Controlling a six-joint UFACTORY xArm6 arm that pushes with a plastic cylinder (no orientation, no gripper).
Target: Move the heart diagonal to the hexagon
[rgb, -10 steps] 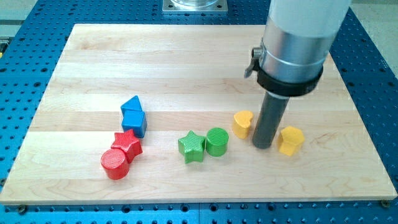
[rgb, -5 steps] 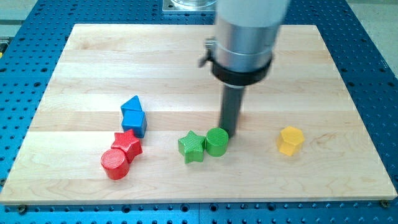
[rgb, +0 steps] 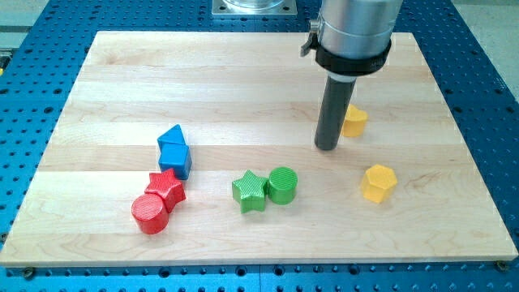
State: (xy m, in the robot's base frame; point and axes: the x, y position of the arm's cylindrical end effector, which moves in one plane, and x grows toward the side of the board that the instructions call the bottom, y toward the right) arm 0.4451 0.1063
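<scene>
The yellow heart (rgb: 354, 121) lies right of the board's middle, partly hidden behind my rod. The yellow hexagon (rgb: 379, 182) lies below it and slightly to the right, apart from it. My tip (rgb: 327, 148) rests on the board just left of and below the heart, close to it or touching it; I cannot tell which. The tip is up and to the left of the hexagon.
A green star (rgb: 250, 191) and green cylinder (rgb: 283, 185) sit together below the tip to the left. A blue triangle (rgb: 171, 135), blue cube (rgb: 175, 158), red star (rgb: 166, 188) and red cylinder (rgb: 150, 213) cluster at the view's left.
The heart has moved up and to the right, from beside the green cylinder to above the hexagon. My tip swept left, then back up and right. The hexagon stayed put.
</scene>
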